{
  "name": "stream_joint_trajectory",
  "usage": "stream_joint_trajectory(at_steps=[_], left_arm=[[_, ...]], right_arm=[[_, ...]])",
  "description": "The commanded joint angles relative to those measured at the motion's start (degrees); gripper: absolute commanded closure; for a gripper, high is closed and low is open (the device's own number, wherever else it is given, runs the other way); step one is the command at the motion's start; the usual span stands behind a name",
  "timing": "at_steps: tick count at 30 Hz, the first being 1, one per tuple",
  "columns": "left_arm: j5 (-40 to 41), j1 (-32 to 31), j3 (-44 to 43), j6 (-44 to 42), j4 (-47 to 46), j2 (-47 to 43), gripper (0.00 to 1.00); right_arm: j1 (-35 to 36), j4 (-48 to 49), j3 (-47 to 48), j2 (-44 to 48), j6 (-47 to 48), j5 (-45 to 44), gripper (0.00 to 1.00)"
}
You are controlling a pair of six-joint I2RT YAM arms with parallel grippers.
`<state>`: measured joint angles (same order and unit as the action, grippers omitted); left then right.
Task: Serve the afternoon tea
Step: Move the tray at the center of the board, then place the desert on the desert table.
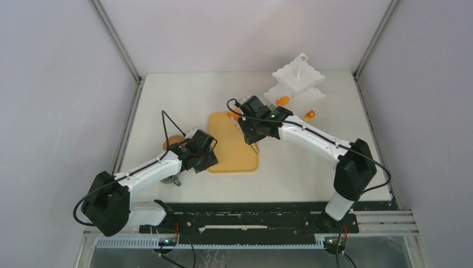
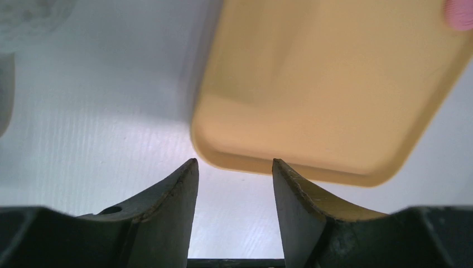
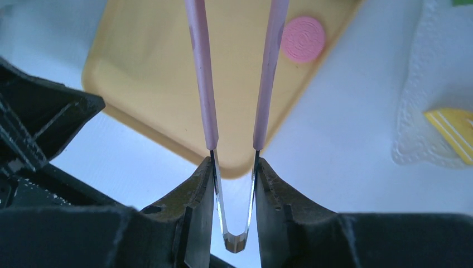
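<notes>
My right gripper (image 3: 234,159) is shut on the bent end of the thin pink tongs (image 3: 203,84), whose arms stand apart over the tan board (image 3: 156,67). A pink round (image 3: 303,39) lies on the board just right of the tong arms. A yellow wedge (image 3: 452,131) sits on the white stand's lower plate (image 3: 418,95). Orange tarts (image 1: 283,100) (image 1: 309,114) rest on that stand. My left gripper (image 2: 234,162) is open and empty, low at the board's near left corner (image 2: 329,84). A cork coaster (image 1: 174,140) shows partly behind the left arm. No mug is clearly in view.
A white tiered stand (image 1: 298,75) is at the back right. The two wrists (image 1: 211,152) (image 1: 254,137) are close together over the board (image 1: 231,142). A grey blurred object (image 2: 4,89) is at the left edge of the left wrist view.
</notes>
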<state>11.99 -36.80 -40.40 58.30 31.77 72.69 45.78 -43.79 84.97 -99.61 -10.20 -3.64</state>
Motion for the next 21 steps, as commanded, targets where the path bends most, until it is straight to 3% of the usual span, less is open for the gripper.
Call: stream_joint_trajectory(at_steps=[1,9,21], left_arm=[[1.39,-0.31,-5.38,-2.69,0.92,-0.64,0.43],[1.15,-0.29,-7.59,-4.17,0.76,-0.18,0.43],[0.13,-0.3,-10.61,-5.95,0.71,0.44,0.43]], right_arm=[[0.27,-0.42,-3.05,8.44,-3.55,-3.12,0.68],[-0.3,-4.88,-7.79,18.82,-7.87,-8.83,0.68],[-10.64,-9.68,-13.86,30.17,-13.39,-11.95,0.67]])
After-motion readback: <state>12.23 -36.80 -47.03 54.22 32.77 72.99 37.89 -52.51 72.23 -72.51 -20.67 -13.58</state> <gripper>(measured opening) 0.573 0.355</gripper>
